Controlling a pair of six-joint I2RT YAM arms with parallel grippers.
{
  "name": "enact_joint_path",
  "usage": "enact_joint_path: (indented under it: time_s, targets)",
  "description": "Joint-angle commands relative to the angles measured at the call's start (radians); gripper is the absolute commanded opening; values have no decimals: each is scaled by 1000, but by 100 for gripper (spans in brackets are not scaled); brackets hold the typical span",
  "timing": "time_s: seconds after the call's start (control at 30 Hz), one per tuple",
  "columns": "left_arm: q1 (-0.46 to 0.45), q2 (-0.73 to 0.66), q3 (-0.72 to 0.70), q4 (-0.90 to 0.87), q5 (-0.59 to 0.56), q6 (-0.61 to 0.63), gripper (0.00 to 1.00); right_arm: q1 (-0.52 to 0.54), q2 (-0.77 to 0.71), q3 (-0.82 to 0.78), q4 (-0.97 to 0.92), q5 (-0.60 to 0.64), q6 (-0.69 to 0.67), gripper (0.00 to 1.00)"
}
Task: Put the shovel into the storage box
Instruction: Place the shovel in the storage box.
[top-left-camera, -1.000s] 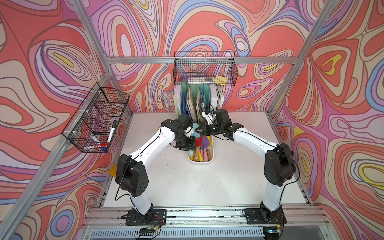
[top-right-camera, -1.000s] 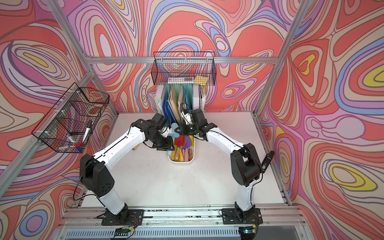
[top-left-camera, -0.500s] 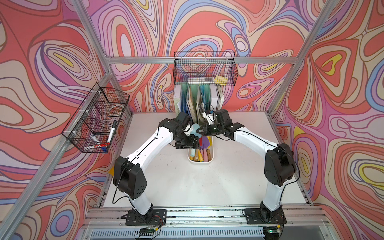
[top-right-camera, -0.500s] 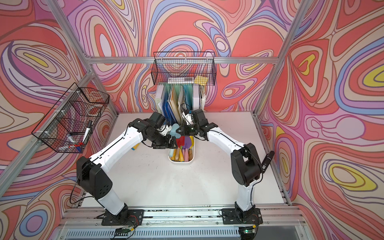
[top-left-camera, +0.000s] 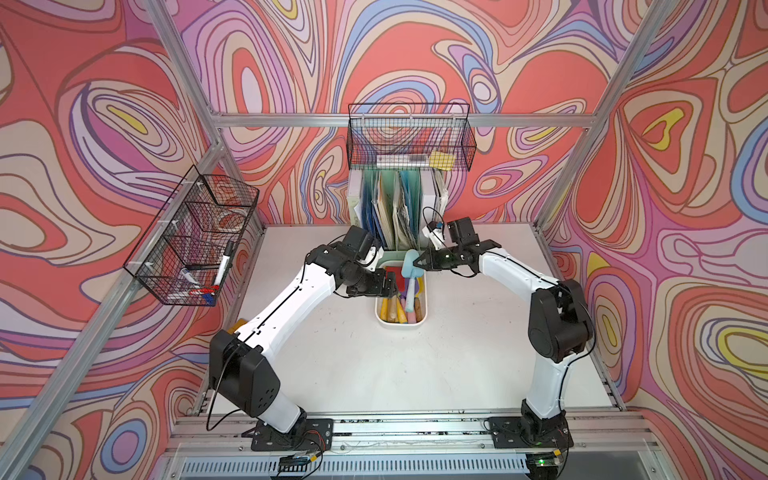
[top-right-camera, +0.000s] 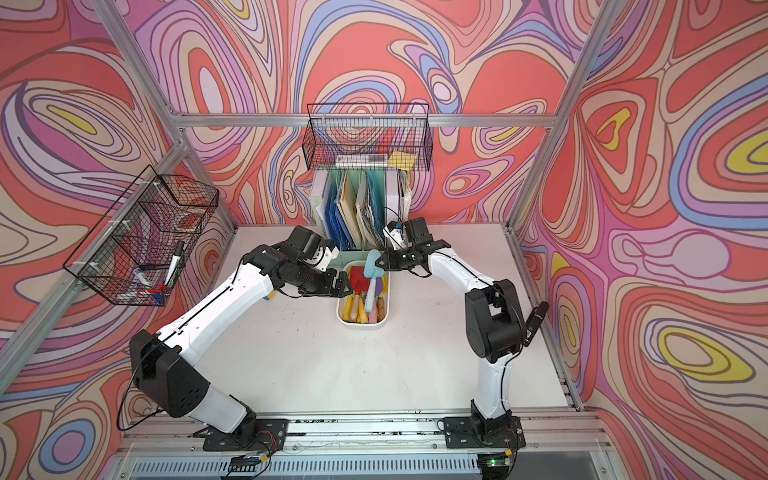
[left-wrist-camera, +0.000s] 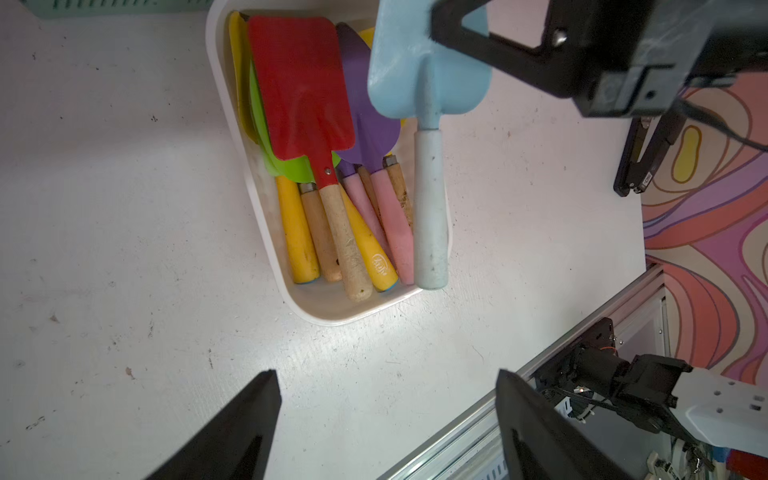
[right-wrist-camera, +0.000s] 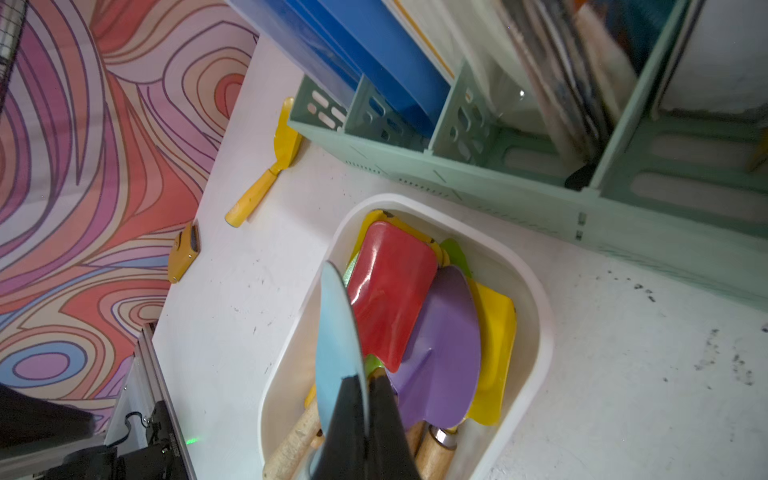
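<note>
The shovel (left-wrist-camera: 430, 208) is hanging over the storage box (top-left-camera: 399, 326) near the tabletop's back edge, the right hand (top-left-camera: 420, 263) clamping its blue blade, handle pointing along the box toward the front edge, while the left hand (left-wrist-camera: 386, 376) is hovering wide open and empty beside it.

box (top-left-camera: 400, 325) on table (top-left-camera: 457, 353), just before file holder (right-wrist-camera: 478, 178) | shovels (left-wrist-camera: 303, 83) piled in box | upper shovel (left-wrist-camera: 428, 83) over box | stray shovel (right-wrist-camera: 266, 174) on table by holder's left end

Lab robot cell: aluminium frame (top-left-camera: 291, 120), swirl-printed walls (top-left-camera: 83, 83), left arm (top-left-camera: 286, 303) and right arm (top-left-camera: 515, 270) on a base rail (top-left-camera: 415, 428)
</note>
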Motion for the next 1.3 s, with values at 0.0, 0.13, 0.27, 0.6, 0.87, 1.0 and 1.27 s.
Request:
enact_joint_path:
  time_s: [0.0, 0.13, 0.27, 0.6, 0.87, 1.0, 1.27]
  targets:
    - [-1, -38, -14, 29, -14, 13, 87, 4, 36, 24, -21, -29, -53, 0]
    - [-1, -48, -22, 32, -22, 15, 87, 3, 71, 39, -8, -36, -56, 0]
    - [-1, -57, -32, 40, -29, 17, 87, 4, 108, 55, 6, -52, -42, 0]
    - [-2, -58, -29, 37, -32, 29, 87, 4, 140, 41, 58, -77, -1, 0]
    - [-1, -56, -27, 34, -31, 30, 87, 6, 155, 20, 70, -82, 7, 0]
    - [-2, -54, -26, 32, -30, 29, 88, 9, 162, 13, 67, -82, 7, 0]
    - [-1, -44, -18, 25, -23, 30, 88, 16, 180, 6, 52, -80, 4, 0]
